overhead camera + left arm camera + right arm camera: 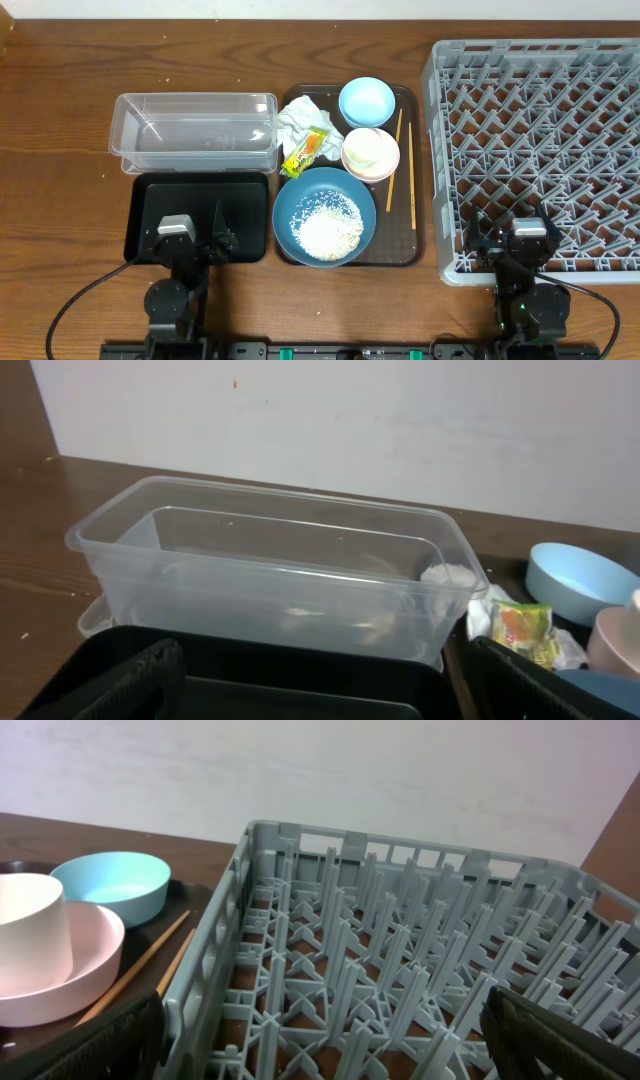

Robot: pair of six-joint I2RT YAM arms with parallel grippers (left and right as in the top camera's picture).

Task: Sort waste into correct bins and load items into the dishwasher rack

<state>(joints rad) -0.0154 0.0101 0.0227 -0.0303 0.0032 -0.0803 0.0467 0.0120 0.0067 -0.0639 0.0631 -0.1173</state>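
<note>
We see soft, even light and faint shadows. Glare streaks the clear rectangular plastic tub (195,130). Overhead is sharp; in both wrist views the black fingers (110,682) blur at the bottom corners.

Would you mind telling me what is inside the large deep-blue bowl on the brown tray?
A heap of loose white rice lies in the deep-blue bowl. The bowl floor under the rice is covered, so anything beneath cannot be seen.
</note>
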